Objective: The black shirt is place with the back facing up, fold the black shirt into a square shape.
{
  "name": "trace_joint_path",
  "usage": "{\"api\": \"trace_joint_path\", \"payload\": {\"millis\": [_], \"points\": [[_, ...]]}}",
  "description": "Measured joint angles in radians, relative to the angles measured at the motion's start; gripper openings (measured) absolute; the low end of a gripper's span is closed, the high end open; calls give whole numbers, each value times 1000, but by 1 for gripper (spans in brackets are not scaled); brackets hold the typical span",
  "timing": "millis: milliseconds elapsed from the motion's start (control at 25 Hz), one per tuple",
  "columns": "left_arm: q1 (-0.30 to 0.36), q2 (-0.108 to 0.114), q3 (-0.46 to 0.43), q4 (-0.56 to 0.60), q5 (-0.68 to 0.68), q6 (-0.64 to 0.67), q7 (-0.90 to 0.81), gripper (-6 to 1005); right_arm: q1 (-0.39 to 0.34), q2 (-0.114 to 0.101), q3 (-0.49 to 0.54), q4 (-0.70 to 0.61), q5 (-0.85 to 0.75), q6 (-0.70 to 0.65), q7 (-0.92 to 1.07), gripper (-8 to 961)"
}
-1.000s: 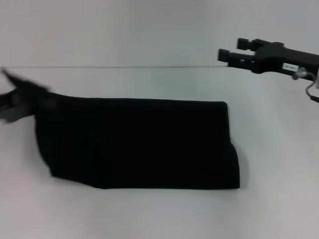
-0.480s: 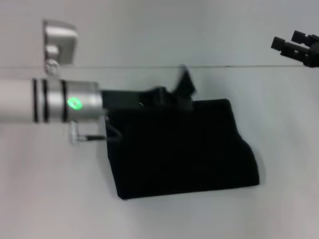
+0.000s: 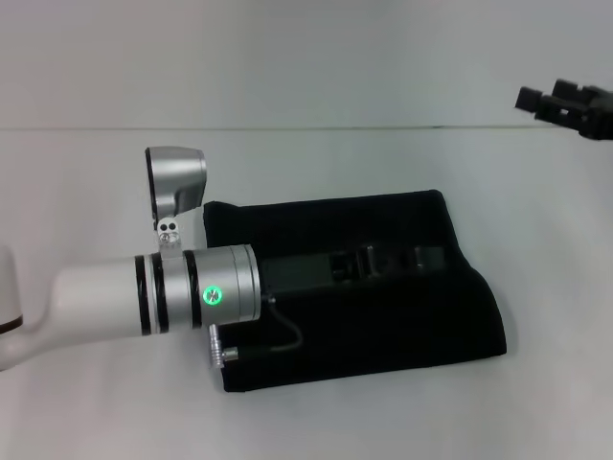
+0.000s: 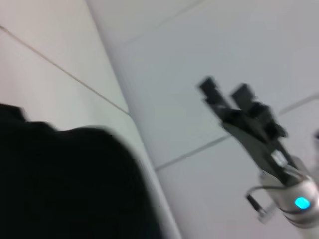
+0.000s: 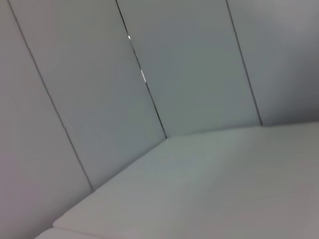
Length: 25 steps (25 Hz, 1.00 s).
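The black shirt (image 3: 383, 316) lies folded into a roughly rectangular block on the white table, right of centre in the head view. No lettering shows. My left arm reaches across it from the left, and my left gripper (image 3: 421, 259) is well above the shirt, right of its middle, black against black. The shirt also fills the dark corner of the left wrist view (image 4: 65, 184). My right gripper (image 3: 542, 94) is open and empty, held high at the far right, away from the shirt. It also shows in the left wrist view (image 4: 224, 88) with its fingers apart.
The white table (image 3: 96, 412) has a thin seam running across it behind the shirt. My left arm's silver wrist (image 3: 192, 287) covers the shirt's left end. The right wrist view shows only white wall panels (image 5: 189, 74) and the white table.
My left arm swept from the shirt's left end to the right, bringing the left part over. The shirt is now about three-quarters as wide. My right gripper drew back to the right.
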<state>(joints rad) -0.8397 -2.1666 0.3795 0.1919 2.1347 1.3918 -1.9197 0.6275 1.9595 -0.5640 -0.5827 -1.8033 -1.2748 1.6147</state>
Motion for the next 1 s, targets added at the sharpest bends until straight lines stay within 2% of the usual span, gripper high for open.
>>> {"api": "trace_joint_path", "payload": {"millis": [120,160,200,240,320,400,720,920,1000], "points": [[-5,2,2,32,1,123,71,293,13,-25,-32,0,-55,-7,149,897],[-5,2,3,46,2,167,94,326,23,-42,-51,0,-96,-20,252,897],[-4,3,7,66,3,220,123,375,23,-42,-51,0,-96,-20,252,897],[-4,3,7,66,3,220,123,423,30,-48,-58,0,-118,-29,302,897],[8,4,33,132,6,328,189,520,43,-60,-72,0,-156,-44,390,897],[35,6,70,195,5,355,247,594,59,-64,-86,5,-191,-58,464,897],[132,25,151,297,8,345,537,798,123,-38,-154,77,-267,-60,590,897],[194,32,235,420,15,343,582,952,166,-17,-157,127,-325,-55,636,897],[206,33,249,445,15,343,583,951,177,-5,-158,129,-358,-50,660,897]]}}
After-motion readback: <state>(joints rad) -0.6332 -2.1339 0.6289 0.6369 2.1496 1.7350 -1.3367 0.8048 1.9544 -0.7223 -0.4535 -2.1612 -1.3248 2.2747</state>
